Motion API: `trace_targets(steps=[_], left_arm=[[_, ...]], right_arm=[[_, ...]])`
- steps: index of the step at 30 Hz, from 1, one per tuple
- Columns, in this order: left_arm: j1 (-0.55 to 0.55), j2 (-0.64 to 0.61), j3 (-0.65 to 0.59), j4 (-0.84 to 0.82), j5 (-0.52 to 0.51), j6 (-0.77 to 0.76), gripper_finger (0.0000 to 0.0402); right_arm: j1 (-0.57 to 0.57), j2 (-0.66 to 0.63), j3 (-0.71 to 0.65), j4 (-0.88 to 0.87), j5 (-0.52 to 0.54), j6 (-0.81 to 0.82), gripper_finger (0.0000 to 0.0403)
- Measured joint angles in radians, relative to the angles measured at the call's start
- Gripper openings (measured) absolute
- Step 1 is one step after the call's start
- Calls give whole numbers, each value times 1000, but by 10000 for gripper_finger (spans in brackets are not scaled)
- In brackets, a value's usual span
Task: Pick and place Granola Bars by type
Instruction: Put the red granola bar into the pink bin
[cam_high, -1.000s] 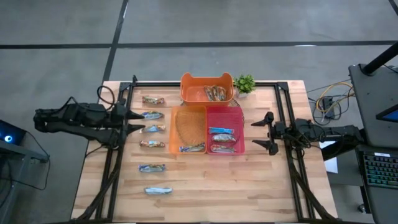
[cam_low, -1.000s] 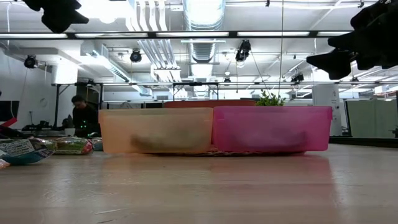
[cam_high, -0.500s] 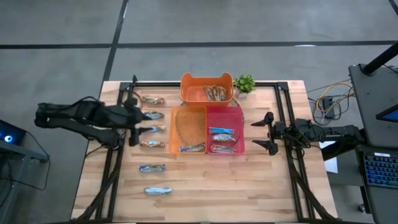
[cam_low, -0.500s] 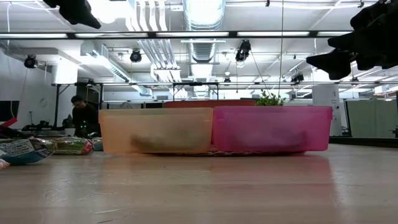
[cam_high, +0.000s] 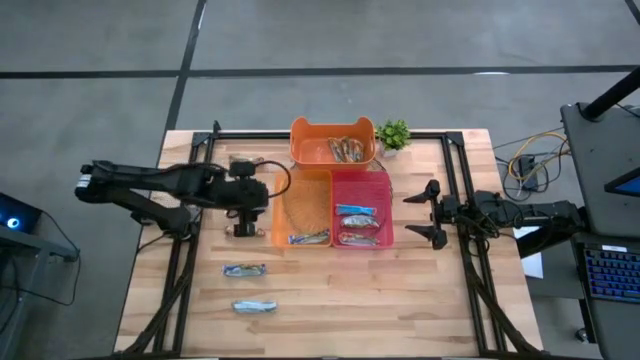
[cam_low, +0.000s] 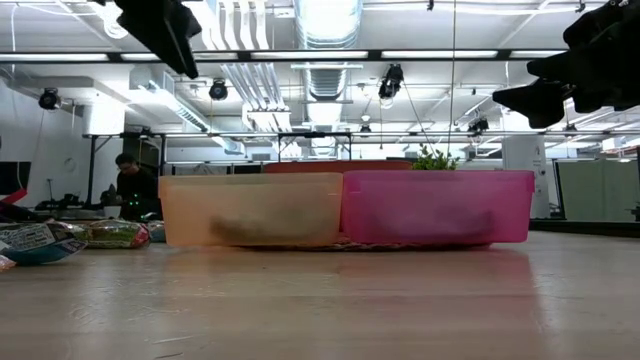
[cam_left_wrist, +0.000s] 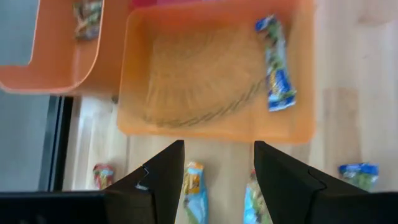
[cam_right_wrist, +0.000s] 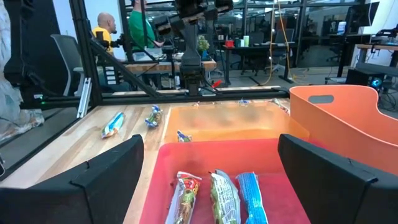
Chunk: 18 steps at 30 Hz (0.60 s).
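Both arms I'm driving are matte black, built of chunky jointed links. Left arm (cam_high: 150, 185), frame left: black cable looping off the wrist block, pale round cap at its outer joint. Right arm (cam_high: 510, 212), frame right: same black build, forked two-prong right end effector (cam_high: 428, 215). Left end effector (cam_left_wrist: 214, 180) fingers: flat, dark, angular wedges with bevelled edges.

In the high view the dark left arm (cam_high: 170, 185) covers the wrapped bars beside the pale orange plastic bin (cam_high: 303, 208). In the left wrist view two blue-wrapped granola bars (cam_left_wrist: 196, 199) are cut off by the picture's edge between the dark fingers (cam_left_wrist: 155, 183). In the low view the pink translucent bin (cam_low: 435, 205) blurs its contents to smudges.
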Motion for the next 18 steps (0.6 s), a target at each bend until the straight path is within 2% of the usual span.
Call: trace_targets(steps=[9, 18], left_arm=[[59, 113, 11, -44, -4, 38, 175], [112, 185, 0, -51, 2, 154, 175]], right_arm=[[0, 0, 0, 0, 0, 1, 359], [0, 0, 0, 0, 0, 1, 359]])
